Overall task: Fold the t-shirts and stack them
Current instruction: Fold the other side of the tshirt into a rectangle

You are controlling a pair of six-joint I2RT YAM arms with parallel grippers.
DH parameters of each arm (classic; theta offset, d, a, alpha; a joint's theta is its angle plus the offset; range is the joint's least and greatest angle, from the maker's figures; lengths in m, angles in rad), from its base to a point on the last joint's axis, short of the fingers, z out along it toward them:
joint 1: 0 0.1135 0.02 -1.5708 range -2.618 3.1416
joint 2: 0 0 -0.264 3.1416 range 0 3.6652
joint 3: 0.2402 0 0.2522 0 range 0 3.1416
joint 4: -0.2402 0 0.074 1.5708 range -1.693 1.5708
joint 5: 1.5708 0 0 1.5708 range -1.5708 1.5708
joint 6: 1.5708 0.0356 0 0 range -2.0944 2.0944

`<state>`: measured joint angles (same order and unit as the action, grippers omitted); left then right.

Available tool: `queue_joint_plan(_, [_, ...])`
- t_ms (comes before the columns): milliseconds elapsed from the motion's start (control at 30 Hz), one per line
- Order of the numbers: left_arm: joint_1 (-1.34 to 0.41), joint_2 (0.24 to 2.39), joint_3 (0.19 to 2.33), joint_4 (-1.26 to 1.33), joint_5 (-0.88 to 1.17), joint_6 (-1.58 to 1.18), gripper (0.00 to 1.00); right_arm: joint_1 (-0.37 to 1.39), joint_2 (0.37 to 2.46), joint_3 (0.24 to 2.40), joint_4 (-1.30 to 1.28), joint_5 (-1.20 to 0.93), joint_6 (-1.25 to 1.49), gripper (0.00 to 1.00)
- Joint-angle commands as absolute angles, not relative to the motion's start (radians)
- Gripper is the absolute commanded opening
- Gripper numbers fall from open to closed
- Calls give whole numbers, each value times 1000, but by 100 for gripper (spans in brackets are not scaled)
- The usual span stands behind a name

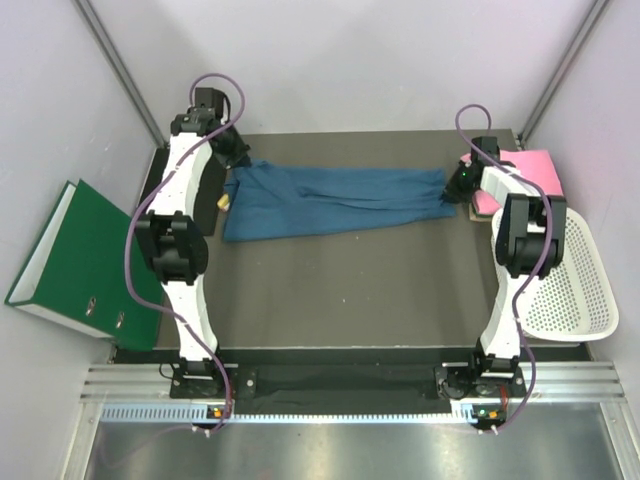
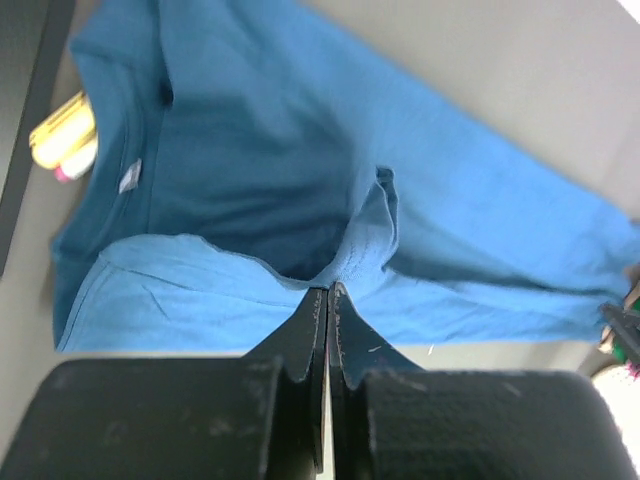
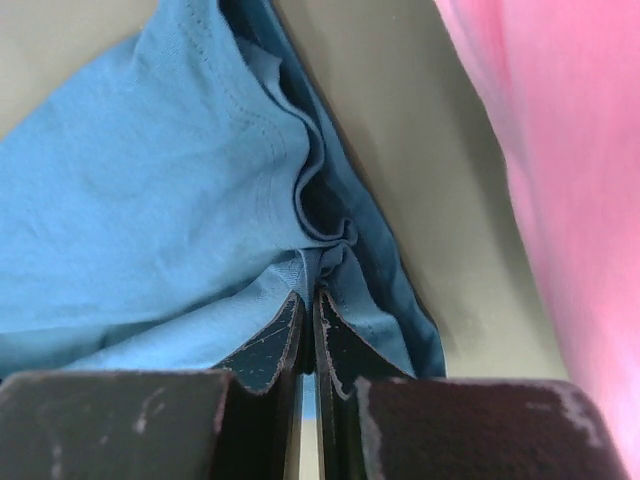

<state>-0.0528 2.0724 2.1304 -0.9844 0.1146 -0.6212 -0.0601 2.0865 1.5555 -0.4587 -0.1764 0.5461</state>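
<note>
More than two shirts. Teal shirt (image 1: pixel 335 200): stretched left to right across the far table, left gripper (image 2: pixel 328 292) pinching its left end, right gripper (image 3: pixel 308 300) pinching its right end. Pink shirt (image 1: pixel 530 168): far right corner. Left wrist view alone shows a white neck label (image 2: pixel 130 176), writing unreadable. Top view alone shows basket (image 1: pixel 585 295) and binder (image 1: pixel 75 255).

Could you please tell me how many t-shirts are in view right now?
More than 2. The blue t-shirt is stretched across the table's far side, held by the left gripper and right gripper. The pink t-shirt lies at the far right. Edges of others show under it.
</note>
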Motion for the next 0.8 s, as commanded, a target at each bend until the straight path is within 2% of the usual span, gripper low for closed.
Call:
queue_joint_plan(0, [-37, 2118, 2217, -927, 127, -624, 0, -77, 2131, 1634, -459, -202, 569, 4])
queue_joint_plan(533, [-25, 2236, 2299, -747, 195, -655, 0, -78, 2209, 1707, -471, -176, 609, 12])
queue_joint_plan(633, [-23, 2273, 2332, -744, 209, -661, 0, -78, 2224, 1720, -485, -189, 606, 42])
queue_joint_plan(667, [-23, 2279, 2333, -739, 212, -661, 0, -77, 2212, 1714, -485, -183, 606, 60])
queue_joint_plan(733, [-23, 2295, 2332, -726, 218, -661, 0, -75, 2165, 1665, -442, -175, 601, 82])
queue_joint_plan(767, [-21, 2301, 2333, -721, 215, -660, 0, -75, 2146, 1645, -424, -170, 600, 86])
